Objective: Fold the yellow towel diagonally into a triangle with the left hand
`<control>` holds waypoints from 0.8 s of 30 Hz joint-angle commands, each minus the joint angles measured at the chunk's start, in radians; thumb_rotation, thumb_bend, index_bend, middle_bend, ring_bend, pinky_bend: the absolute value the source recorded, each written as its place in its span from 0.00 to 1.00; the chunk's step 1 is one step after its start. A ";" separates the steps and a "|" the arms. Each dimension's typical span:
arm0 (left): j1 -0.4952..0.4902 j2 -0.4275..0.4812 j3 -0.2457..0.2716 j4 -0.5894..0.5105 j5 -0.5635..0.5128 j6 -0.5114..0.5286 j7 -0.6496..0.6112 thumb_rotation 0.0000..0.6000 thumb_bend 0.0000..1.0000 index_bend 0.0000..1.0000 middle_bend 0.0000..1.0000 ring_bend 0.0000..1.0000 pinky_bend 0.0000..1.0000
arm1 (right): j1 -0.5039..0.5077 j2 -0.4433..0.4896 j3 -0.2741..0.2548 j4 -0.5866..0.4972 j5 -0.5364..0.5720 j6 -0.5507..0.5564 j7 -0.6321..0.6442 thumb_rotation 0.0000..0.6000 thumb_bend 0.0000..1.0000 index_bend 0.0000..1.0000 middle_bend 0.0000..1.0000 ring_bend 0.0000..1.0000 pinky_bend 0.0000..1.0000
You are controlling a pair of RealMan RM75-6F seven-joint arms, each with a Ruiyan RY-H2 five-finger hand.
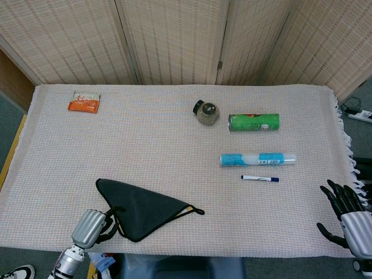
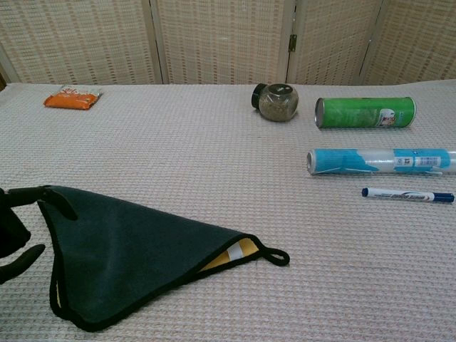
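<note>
The towel point(image 1: 142, 207) lies folded into a dark triangle near the front-left part of the table point(image 1: 145, 145), which is covered in a pale woven cloth; a sliver of its yellow side point(image 2: 239, 251) peeks out along the right edge of the fold, next to a small hanging loop point(image 2: 274, 256) at the right-hand tip. The left hand point(image 1: 99, 224) sits at the front edge of the table just beside the towel's left edge, its dark fingers point(image 2: 21, 221) spread and clutching nothing, though in the chest view 1 fingertip appears to touch or nearly touch the towel's upper-left corner. The right hand point(image 1: 343, 212) hangs off the front-right corner of the table, fingers fanned apart and empty. Toward the back-left corner lies an orange snack packet point(image 1: 85, 102). Near the middle of the back edge rests a small round jar point(image 1: 207, 112) tipped on its side, black lid to the left, and just right of it a green cylindrical can point(image 1: 254, 122) lies on its side. In front of the can lies a blue-and-white tube point(image 1: 257, 158), and in front of that, well apart from the towel, a marker pen point(image 1: 260, 178). Behind the table stands a woven folding screen point(image 1: 174, 40).
</note>
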 commanded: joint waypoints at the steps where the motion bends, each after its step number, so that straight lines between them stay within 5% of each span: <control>1: -0.037 0.031 0.010 -0.096 -0.056 -0.124 0.131 1.00 0.60 0.32 1.00 1.00 1.00 | -0.002 0.003 -0.002 0.004 -0.003 0.006 0.008 1.00 0.34 0.00 0.00 0.00 0.00; 8: -0.061 0.043 -0.009 -0.150 -0.137 -0.217 0.272 1.00 0.80 0.22 1.00 1.00 1.00 | -0.008 0.007 -0.006 0.012 -0.013 0.024 0.022 1.00 0.34 0.00 0.00 0.00 0.00; 24: -0.032 0.076 0.010 -0.152 -0.230 -0.253 0.345 1.00 0.81 0.26 1.00 1.00 1.00 | -0.007 0.003 -0.010 0.010 -0.021 0.024 0.014 1.00 0.34 0.00 0.00 0.00 0.00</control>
